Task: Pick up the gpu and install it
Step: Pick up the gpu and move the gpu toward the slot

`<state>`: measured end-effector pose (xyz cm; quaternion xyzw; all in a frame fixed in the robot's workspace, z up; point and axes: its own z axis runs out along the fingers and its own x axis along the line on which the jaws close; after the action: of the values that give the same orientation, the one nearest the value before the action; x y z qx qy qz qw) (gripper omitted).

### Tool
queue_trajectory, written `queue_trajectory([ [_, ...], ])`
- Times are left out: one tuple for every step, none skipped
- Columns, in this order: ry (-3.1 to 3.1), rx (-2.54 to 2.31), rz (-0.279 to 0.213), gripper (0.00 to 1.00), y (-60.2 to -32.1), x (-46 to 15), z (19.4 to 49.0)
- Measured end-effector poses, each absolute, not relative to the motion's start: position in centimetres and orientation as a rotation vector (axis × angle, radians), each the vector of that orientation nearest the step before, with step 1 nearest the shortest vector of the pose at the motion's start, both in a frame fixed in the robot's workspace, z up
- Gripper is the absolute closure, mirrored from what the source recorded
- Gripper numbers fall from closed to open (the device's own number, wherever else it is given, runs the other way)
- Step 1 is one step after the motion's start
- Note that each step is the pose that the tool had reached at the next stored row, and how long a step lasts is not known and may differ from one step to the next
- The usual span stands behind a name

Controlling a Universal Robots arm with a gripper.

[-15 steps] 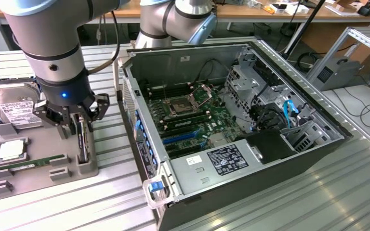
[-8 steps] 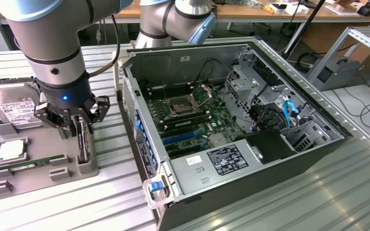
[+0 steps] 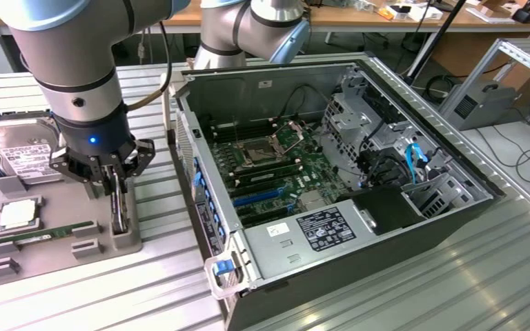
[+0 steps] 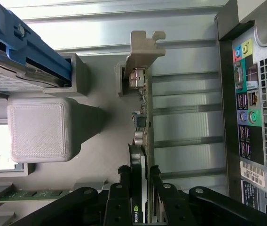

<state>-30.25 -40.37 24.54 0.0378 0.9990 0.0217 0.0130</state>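
The gpu [image 3: 119,207] stands on edge in a slot of the grey holder tray [image 3: 25,258], at the exterior view's left. It is a thin dark card. In the wrist view the gpu [image 4: 143,117] runs away from the camera, with its silver bracket [image 4: 140,49] at the far end. My gripper [image 3: 115,181] is directly above it, lowered onto its top edge. The black fingers [image 4: 124,181] sit on both faces of the card, and my gripper [image 4: 139,172] is shut on it. The card still rests in the holder.
On the same tray lie a silver hard drive [image 3: 21,155], a processor [image 3: 18,215] and a green memory stick [image 3: 49,234]. The open computer case [image 3: 468,207] lies just beside, with its motherboard [image 3: 275,165] exposed. The case's rear ports [image 4: 248,103] are close to the card.
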Motion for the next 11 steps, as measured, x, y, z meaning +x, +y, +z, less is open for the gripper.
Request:
queue_trajectory([
  [3.113, 0.118, 0.068, 0.73, -40.37, -30.25, 24.54],
  [3.113, 0.118, 0.068, 0.73, -40.37, -30.25, 24.54],
  [3.112, 0.118, 0.068, 0.73, -40.37, -30.24, 24.53],
  [3.112, 0.118, 0.068, 0.73, -40.37, -30.24, 24.54],
  [3.113, 0.118, 0.068, 0.73, -40.38, -30.25, 24.54],
  [3.113, 0.118, 0.068, 0.73, -40.37, -30.24, 24.53],
  [3.113, 0.118, 0.068, 0.73, -40.37, -30.25, 24.54],
  [3.113, 0.118, 0.068, 0.73, -40.37, -30.24, 24.54],
  [3.113, 0.118, 0.068, 0.73, -40.37, -30.24, 24.54],
  [3.113, 0.118, 0.068, 0.73, -40.37, -30.25, 24.54],
  [3.113, 0.118, 0.068, 0.73, -40.38, -30.25, 24.54],
])
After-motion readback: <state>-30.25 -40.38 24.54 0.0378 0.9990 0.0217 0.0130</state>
